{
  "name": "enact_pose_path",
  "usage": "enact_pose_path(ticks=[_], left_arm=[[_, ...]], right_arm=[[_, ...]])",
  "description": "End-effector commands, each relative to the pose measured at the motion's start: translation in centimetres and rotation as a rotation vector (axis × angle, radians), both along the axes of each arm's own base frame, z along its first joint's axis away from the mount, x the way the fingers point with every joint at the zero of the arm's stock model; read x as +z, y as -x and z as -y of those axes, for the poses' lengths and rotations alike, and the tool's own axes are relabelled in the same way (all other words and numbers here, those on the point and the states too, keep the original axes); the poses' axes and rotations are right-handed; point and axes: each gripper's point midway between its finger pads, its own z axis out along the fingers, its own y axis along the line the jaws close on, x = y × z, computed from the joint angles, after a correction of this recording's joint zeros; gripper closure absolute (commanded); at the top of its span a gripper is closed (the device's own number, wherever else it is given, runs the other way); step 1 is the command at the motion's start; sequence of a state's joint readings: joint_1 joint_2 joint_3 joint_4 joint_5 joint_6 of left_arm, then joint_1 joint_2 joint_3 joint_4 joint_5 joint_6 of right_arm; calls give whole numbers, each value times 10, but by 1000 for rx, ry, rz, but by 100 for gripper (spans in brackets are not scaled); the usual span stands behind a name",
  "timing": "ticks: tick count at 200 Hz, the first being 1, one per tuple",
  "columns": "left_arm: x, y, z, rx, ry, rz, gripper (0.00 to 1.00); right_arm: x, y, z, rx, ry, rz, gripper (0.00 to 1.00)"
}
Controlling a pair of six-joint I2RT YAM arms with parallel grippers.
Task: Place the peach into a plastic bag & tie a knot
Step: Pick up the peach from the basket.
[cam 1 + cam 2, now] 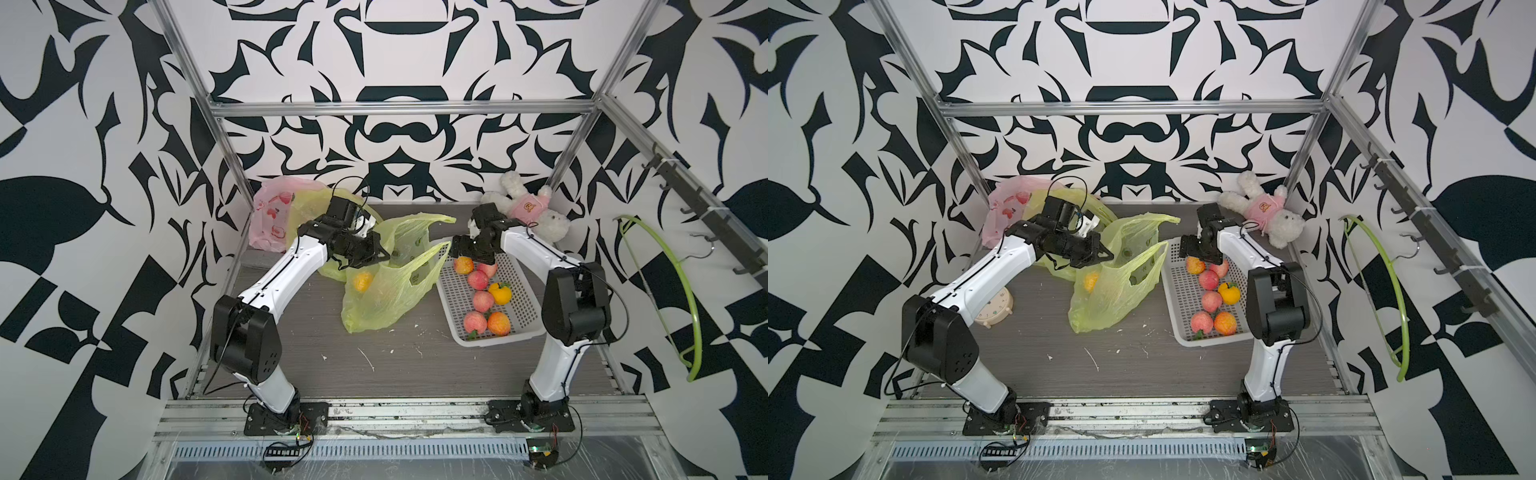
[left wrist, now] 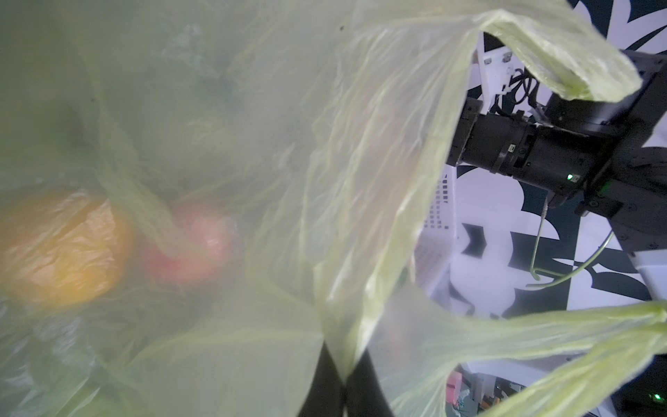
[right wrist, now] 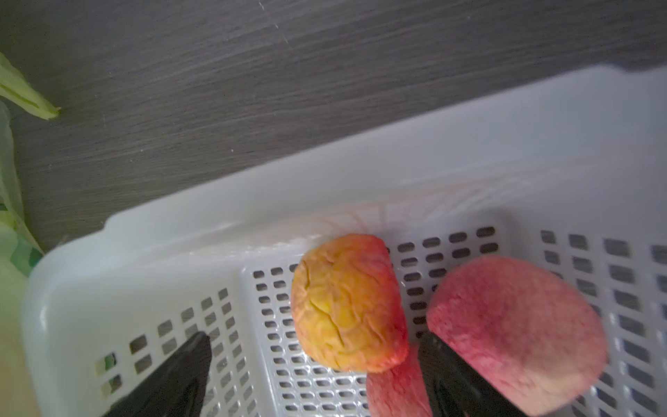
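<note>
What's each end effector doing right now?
Left end effector: closed, pinching the green bag.
Right end effector: open, holding nothing, above a peach in the basket.

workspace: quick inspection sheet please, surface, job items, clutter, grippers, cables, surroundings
surface: grey wood-grain tabletop, small white scraps scattered
job's things: white perforated plastic basket holding pink peaches and a yellow pepper; translucent yellow-green plastic bag beside it, orange-yellow fruit inside
clutter: pink printed plastic bag, white plush rabbit, beige alarm clock
grippers: left gripper shut on the yellow-green bag's film; right gripper open over the basket, holding nothing
cables: black cable loop above the left wrist
surroundings: black-and-white patterned walls, aluminium frame, green hanger on a hook rail
</note>
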State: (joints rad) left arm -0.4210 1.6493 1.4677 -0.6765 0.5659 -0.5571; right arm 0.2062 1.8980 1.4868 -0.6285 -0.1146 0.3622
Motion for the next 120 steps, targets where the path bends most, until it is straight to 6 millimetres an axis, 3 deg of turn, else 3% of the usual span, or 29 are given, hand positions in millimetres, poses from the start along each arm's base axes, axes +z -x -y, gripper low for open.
enact_pose_path(ticks=[1, 46, 66, 84, 120], left_arm=[[9, 0, 2, -17, 17, 18, 100], [8, 0, 2, -19, 14, 16, 100], [8, 1, 2, -20, 14, 12, 100], [9, 1, 1, -18, 13, 17, 100], [10, 2, 1, -16, 15, 17, 100]], right_arm=[[1, -10, 1, 9, 36, 5, 13], [-21, -9, 5, -2, 70, -35, 21], [-22, -8, 5, -3, 69, -35, 31], [-6, -4, 4, -7, 50, -1, 49], [52, 26, -16, 25, -71, 108, 61]])
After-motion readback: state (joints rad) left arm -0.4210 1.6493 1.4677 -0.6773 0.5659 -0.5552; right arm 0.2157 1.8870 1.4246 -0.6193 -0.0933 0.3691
